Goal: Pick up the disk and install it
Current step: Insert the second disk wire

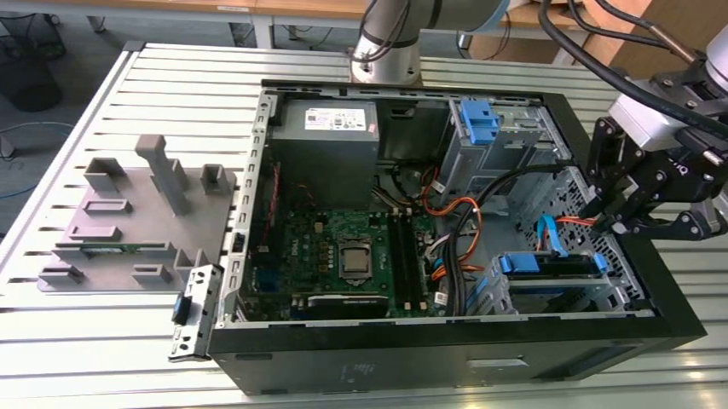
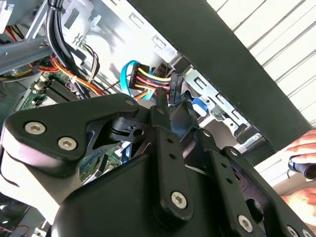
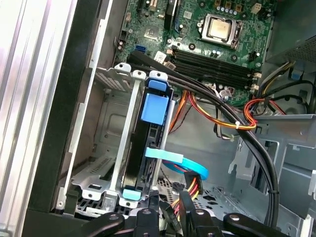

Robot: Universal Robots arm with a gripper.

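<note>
One disk (image 1: pixel 548 265) is on record, seated in the metal drive cage (image 1: pixel 569 294) at about 4 o'clock within the open computer case (image 1: pixel 455 366) in the exterior view. We see it edge-on only: a dark slab between blue plastic rails, with its broad faces hidden by the cage walls. In the first wrist view the same disk (image 3: pixel 140 153) stands in the cage slot with a blue tab (image 3: pixel 157 108) over its near end, and a flat blue cable (image 3: pixel 180 164) crosses its edge. The gripper (image 1: pixel 621 223) hangs over the case wall at 3 o'clock in the exterior view, just above the cage. Its tips are lost among cables, and in the second wrist view its own black linkages cover most of the scene, so though it is partly open, we cannot tell whether it has hold of anything. Close ahead of it there sits a connector with red, yellow and black wires (image 2: pixel 158 79). At 4 o'clock in that view a blurred hand (image 2: pixel 302 163), cut by the frame edge, rests outside the case. A bare blue bracket (image 1: pixel 479 120) sits in the upper bay at 1 o'clock, beside a grey box with a white sticker (image 1: pixel 330 128) at 12 o'clock. A grey moulded fixture (image 1: pixel 125 213) lies on the slatted table (image 1: pixel 102 358) at 9 o'clock, close beside the case.
</note>
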